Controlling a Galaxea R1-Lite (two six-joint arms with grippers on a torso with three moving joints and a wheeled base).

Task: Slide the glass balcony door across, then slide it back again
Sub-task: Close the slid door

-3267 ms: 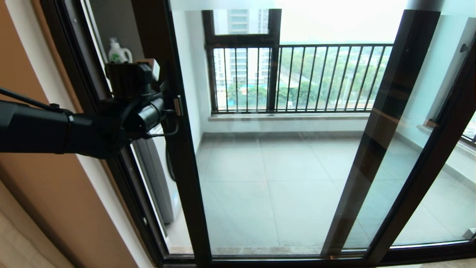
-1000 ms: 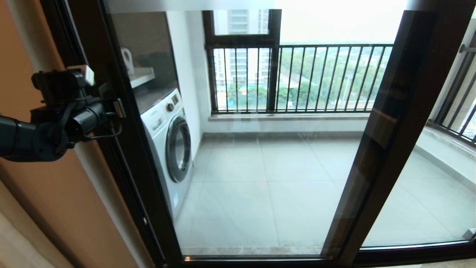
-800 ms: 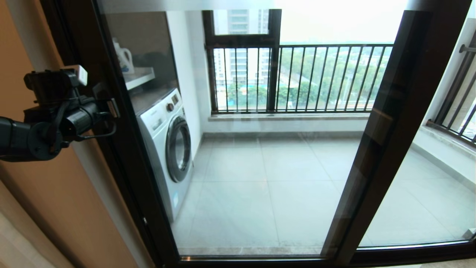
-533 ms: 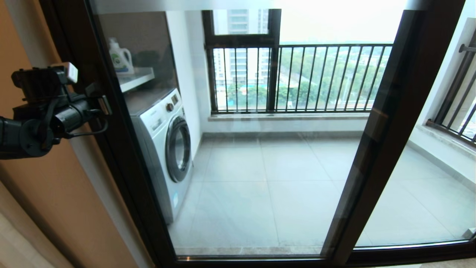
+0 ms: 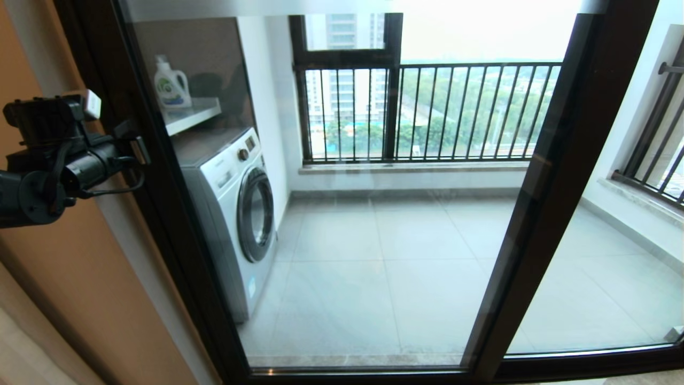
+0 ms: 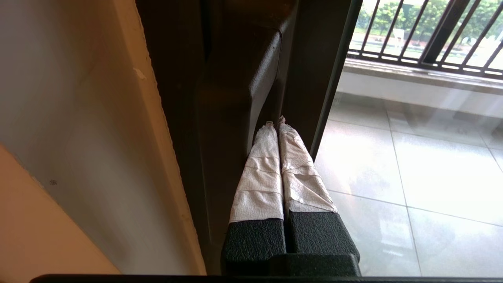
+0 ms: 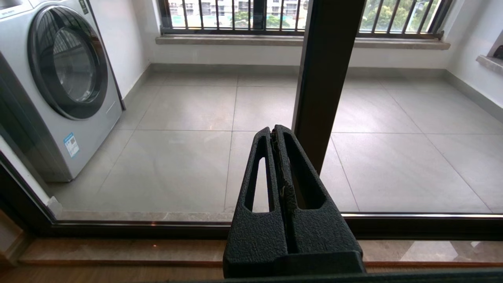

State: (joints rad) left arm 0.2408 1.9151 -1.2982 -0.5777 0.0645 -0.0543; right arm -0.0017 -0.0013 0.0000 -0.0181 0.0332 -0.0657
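I am looking at the grey tiled balcony floor [image 5: 385,267], where a white washing machine [image 5: 235,208] is standing against its left edge. Above the machine, a shelf [image 5: 189,115] is carrying a white detergent bottle [image 5: 172,84].

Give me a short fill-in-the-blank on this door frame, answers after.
1. The left gripper presses shut fingertips beside the glass balcony door pull ____.
2. The detergent bottle stands on a shelf above the ____ machine.
3. The right gripper is ____ and touches nothing.

Answers: handle; washing; shut
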